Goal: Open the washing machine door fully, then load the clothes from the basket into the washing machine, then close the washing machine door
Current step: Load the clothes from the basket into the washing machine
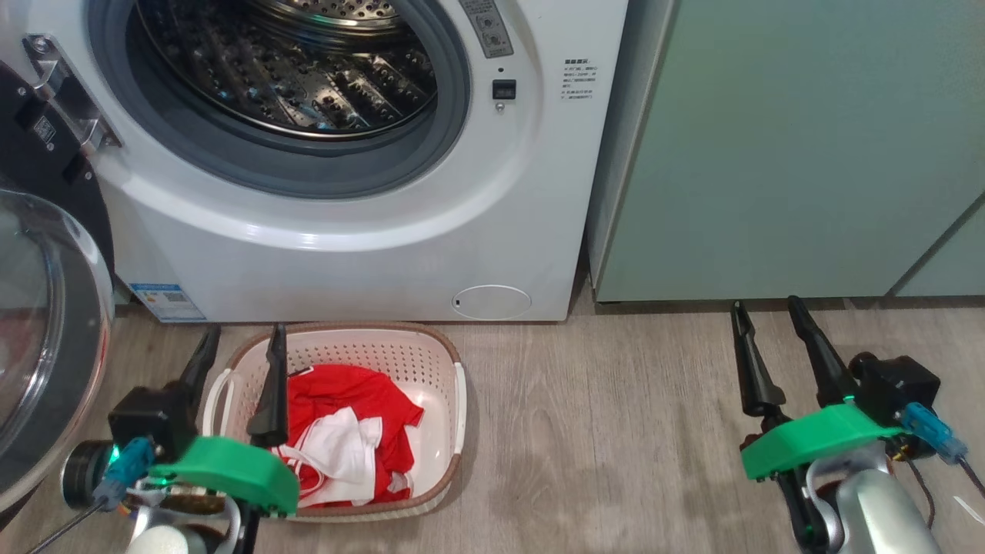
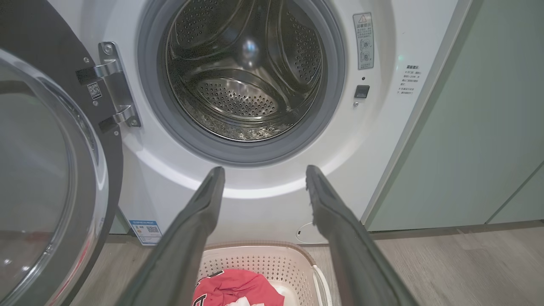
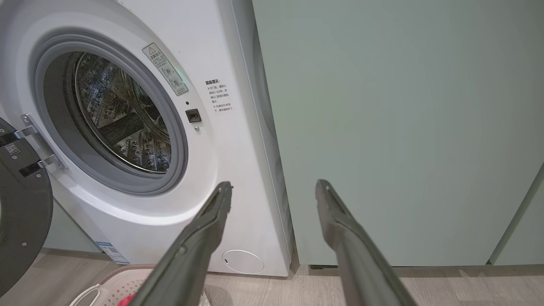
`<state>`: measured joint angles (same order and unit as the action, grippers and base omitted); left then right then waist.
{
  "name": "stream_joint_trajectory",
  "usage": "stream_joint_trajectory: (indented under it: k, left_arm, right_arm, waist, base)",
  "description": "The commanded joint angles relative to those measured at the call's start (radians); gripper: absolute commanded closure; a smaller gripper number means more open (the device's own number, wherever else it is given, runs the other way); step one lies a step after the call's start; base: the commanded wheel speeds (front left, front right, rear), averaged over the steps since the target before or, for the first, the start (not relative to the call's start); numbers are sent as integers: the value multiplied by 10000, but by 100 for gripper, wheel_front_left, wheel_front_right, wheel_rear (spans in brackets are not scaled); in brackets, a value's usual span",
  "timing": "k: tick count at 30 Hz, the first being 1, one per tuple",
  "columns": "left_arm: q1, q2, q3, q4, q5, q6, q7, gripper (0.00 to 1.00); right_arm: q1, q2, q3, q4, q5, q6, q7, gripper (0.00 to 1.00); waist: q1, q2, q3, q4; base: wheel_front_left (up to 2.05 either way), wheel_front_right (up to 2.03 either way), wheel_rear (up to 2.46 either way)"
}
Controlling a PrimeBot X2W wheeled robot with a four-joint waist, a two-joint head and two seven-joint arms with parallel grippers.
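- Wood floor (image 1: pixel 616 431), white washing machine (image 1: pixel 346 231) beside green cabinets (image 1: pixel 769 154). Head view: washing machine door (image 1: pixel 46 331) hangs open at left, drum (image 1: pixel 308 69) empty, clothes (image 1: pixel 346 400) bunched in the basket (image 1: pixel 431 362) in front.
- Left wrist view: left end effector (image 2: pixel 264 169) spread wide, empty, basket low between its fingers.
- Right wrist view: right end effector (image 3: pixel 274 183) also spread, empty, facing the cabinets.
- Risk imo: a shallow pinch lifts only the white piece (image 1: pixel 338 446), or a finger hooks the basket rim.
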<state>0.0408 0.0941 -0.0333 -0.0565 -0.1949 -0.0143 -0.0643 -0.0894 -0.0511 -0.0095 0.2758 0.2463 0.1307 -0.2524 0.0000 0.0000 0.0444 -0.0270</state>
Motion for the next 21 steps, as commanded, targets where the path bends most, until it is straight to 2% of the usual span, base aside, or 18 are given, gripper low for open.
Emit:
stream_joint_trajectory:
  k: [1, 21]
  left_arm:
    - [-434, 182, 292, -333, -54, 36, -121, 0]
    - [-584, 331, 157, -199, -123, 97, -132, 0]
  right_arm:
    - [-242, 9, 249, -305, 25, 0, -93, 0]
    - [-258, 9, 267, -375, 20, 0, -93, 0]
  waist:
    - [0, 0, 3, 11]
    - [0, 0, 219, 68]
  base:
    - [0, 0, 0]
    - [0, 0, 0]
